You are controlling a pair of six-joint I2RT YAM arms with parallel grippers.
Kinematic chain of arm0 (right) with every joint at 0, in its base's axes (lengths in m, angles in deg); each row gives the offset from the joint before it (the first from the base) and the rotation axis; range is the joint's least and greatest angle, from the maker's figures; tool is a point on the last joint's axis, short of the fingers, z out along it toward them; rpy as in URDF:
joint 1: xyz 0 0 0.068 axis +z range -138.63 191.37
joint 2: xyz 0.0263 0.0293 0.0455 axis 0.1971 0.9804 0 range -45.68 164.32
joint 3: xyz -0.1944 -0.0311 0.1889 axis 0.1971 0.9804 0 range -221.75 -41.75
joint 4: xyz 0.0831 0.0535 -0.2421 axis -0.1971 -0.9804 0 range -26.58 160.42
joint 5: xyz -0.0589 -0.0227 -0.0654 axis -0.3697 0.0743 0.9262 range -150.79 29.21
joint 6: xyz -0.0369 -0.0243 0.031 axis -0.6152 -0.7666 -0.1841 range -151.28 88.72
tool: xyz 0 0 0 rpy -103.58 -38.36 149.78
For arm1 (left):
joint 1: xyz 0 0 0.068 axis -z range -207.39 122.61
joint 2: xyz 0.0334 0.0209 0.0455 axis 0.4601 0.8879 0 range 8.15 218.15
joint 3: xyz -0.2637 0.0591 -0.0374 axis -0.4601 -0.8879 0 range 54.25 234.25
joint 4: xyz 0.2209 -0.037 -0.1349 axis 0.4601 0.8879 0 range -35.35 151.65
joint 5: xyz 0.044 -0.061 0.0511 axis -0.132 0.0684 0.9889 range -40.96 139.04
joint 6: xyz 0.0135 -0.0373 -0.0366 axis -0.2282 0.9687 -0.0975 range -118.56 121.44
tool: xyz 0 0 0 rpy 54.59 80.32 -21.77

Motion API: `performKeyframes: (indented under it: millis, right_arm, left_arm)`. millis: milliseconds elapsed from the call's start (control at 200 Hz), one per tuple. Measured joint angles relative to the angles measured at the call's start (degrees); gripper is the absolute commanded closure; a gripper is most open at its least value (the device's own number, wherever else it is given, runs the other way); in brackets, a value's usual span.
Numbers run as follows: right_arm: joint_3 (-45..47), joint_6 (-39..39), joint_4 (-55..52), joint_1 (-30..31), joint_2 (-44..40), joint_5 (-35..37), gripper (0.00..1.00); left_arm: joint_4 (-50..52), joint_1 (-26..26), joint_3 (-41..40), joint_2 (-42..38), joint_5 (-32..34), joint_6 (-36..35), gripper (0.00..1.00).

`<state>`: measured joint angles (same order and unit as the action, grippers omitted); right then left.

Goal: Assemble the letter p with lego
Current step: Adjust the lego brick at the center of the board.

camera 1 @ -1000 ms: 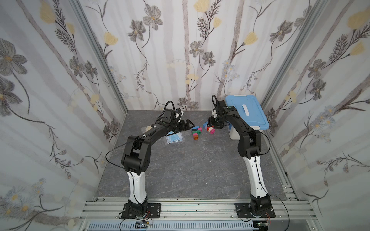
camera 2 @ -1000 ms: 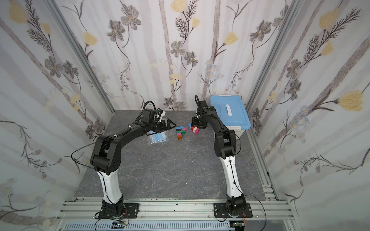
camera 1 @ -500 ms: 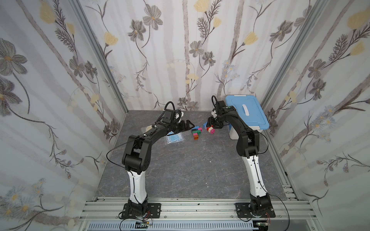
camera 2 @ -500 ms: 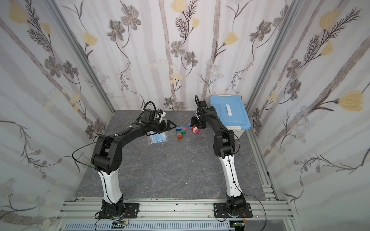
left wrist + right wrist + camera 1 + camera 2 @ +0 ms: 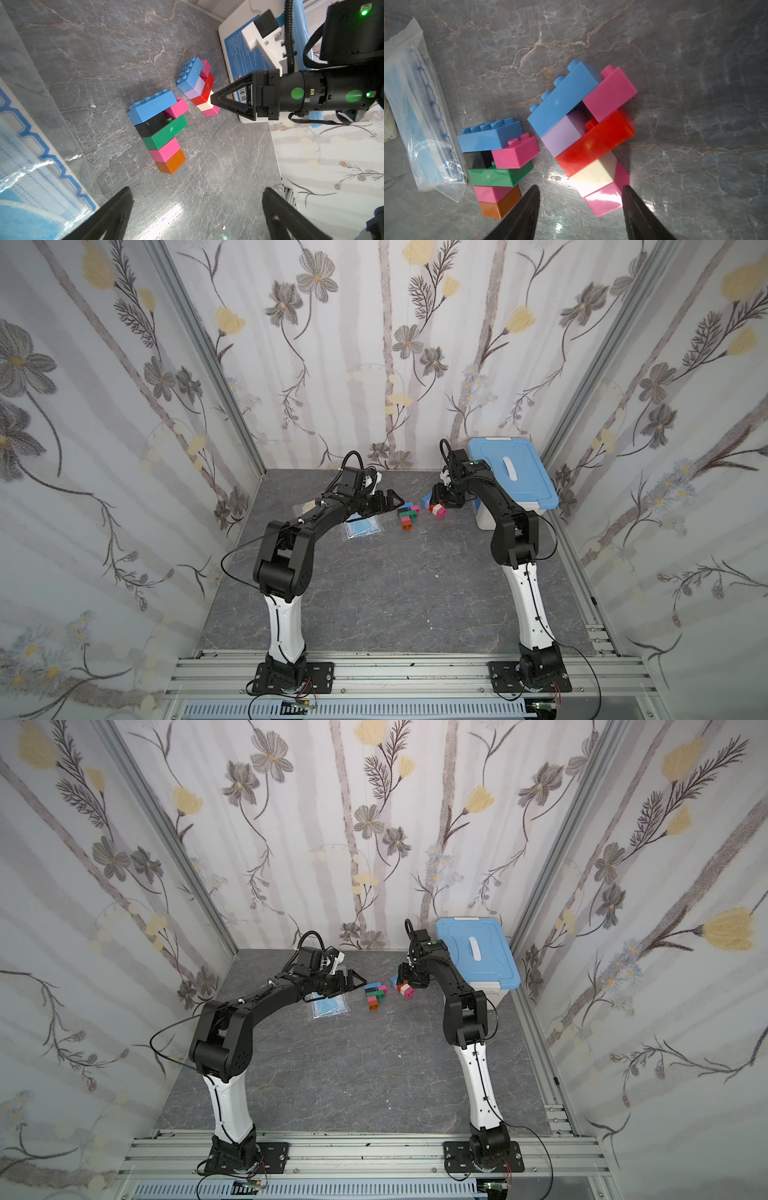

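Both pieces of lego (image 5: 407, 517) lay flat on the bench (image 5: 675, 104): the red P (image 5: 593, 143) ran out ahead of the right fingers (image 5: 527, 207), its cream brick (image 5: 593, 172) and pink foot (image 5: 606, 199) between the two tips, and the green P (image 5: 500, 176) lay just outside one tip, near but apart. Those fingers stood half apart; one tip sat at the edge of the pink foot, while bare bench showed between the other tip and the cream brick, so nothing looked gripped. The left fingers (image 5: 123, 199) were spread wide and empty, with the green P well ahead of their tips. Both letters looked whole in form, so the step seemed to be a hold on the red P's stem, to seat or shift it. That would call for squaring up first: the stem lay askew to the line of closing, and a squeeze on its corners would likely swing the piece or pry the foot off the cream brick. Flat contact on both side faces, centred across the cream-pink seam, with a slow, light close, looked safest. The outer tip had little room beside the green P's orange end (image 5: 498, 205), so any sideways correction should go away from it. The left fingers could steady the blue end (image 5: 562, 99) if the piece pivoted.
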<state>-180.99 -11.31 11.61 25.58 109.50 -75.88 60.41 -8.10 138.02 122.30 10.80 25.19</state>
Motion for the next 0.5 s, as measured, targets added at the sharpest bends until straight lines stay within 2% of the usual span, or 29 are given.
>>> performKeyframes:
  millis: [500]
  right_arm:
    - [-4.81, 0.07, -2.21, -0.31, 2.8, -2.64, 0.35]
  left_arm:
    - [0.02, 0.0, 0.11, 0.59, -1.01, -0.17, 0.0]
